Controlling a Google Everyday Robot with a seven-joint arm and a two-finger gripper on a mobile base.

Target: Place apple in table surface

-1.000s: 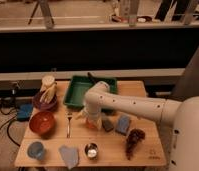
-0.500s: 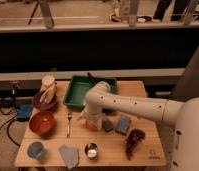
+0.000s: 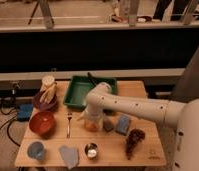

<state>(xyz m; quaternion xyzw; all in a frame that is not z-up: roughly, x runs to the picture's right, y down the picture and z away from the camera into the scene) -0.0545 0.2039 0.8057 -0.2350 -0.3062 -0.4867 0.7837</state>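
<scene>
The white arm (image 3: 138, 106) reaches in from the right and bends down over the middle of the table (image 3: 143, 150). The gripper (image 3: 91, 120) hangs at its end, just in front of the green tray (image 3: 73, 95), low over the wood. Its fingers are apart. The apple (image 3: 92, 126) sits right under the gripper, an orange-yellow patch at table level; it rests on the wood.

Taking the tray as landmark: a fork (image 3: 69, 124) lies in front of its left corner, and left of the fork is a reddish-brown bowl (image 3: 42, 123). A purple bowl (image 3: 44, 102) with pale food sits just left of the tray. In front of the tray's right part lie a grey block (image 3: 108, 125) and a blue block (image 3: 123, 124), with a dark grape bunch (image 3: 134, 140) further toward the front right. Along the front edge stand a blue cup (image 3: 36, 150), a pale blue cloth (image 3: 69, 155) and a small metal cup (image 3: 91, 150).
</scene>
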